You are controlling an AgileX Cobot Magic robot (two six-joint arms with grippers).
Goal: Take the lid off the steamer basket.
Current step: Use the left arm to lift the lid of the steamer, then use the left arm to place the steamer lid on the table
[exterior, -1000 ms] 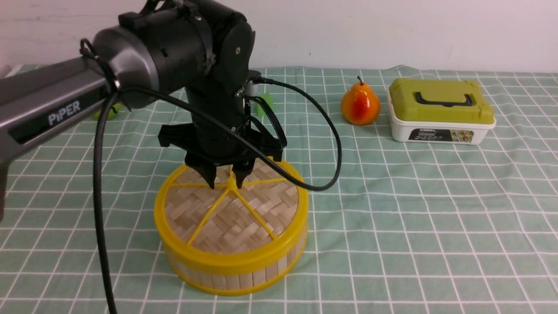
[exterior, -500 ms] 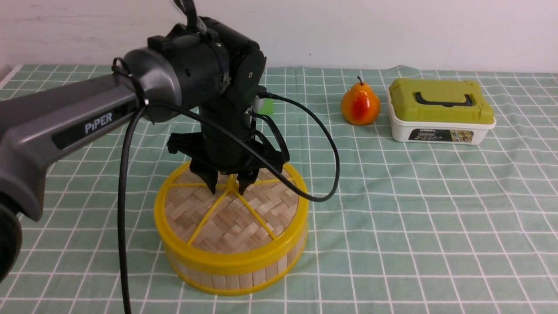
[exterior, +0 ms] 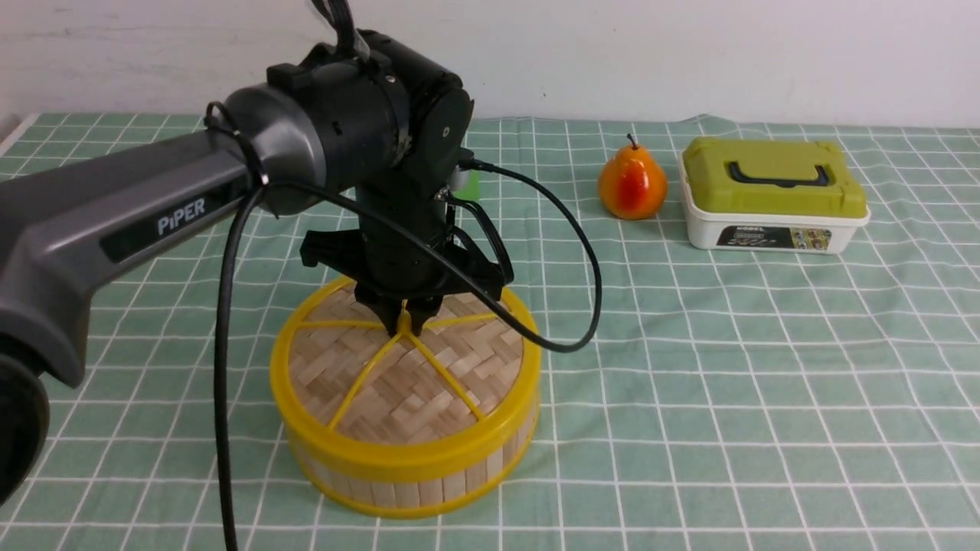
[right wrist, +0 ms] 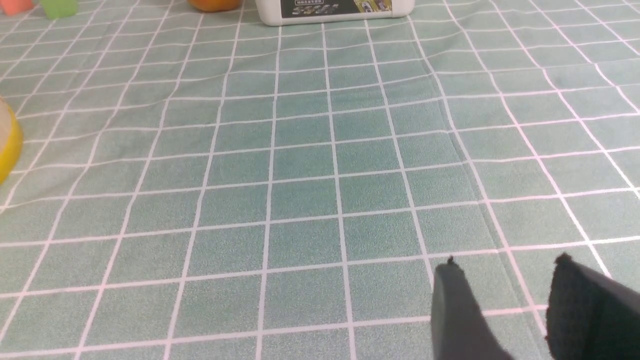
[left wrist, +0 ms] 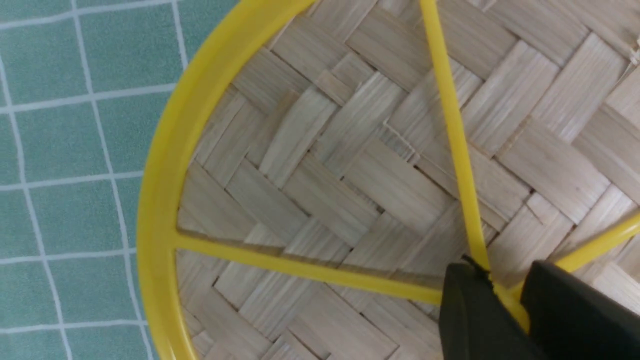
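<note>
The steamer basket [exterior: 413,478] stands on the cloth at front centre-left, with a bamboo-slat wall and yellow rims. The lid [exterior: 398,386], woven tan bamboo with a yellow rim and yellow spokes, sits on top of it. My left gripper [exterior: 404,317] points straight down over the lid's middle and is shut on the yellow centre knob [left wrist: 507,297], where the spokes meet. The lid's weave [left wrist: 350,165] fills the left wrist view. My right gripper [right wrist: 505,280] is open and empty, low over bare cloth, and is out of the front view.
An orange-red pear [exterior: 632,184] and a white box with a green lid and black handle [exterior: 773,195] stand at the back right. A small green block [exterior: 467,186] shows behind my left arm. A black cable [exterior: 570,245] loops off the left wrist.
My left arm shifted slightly right and lowered onto the lid. Its jaws, open astride the centre knob one second ago, have closed on it. The lid has not moved.
</note>
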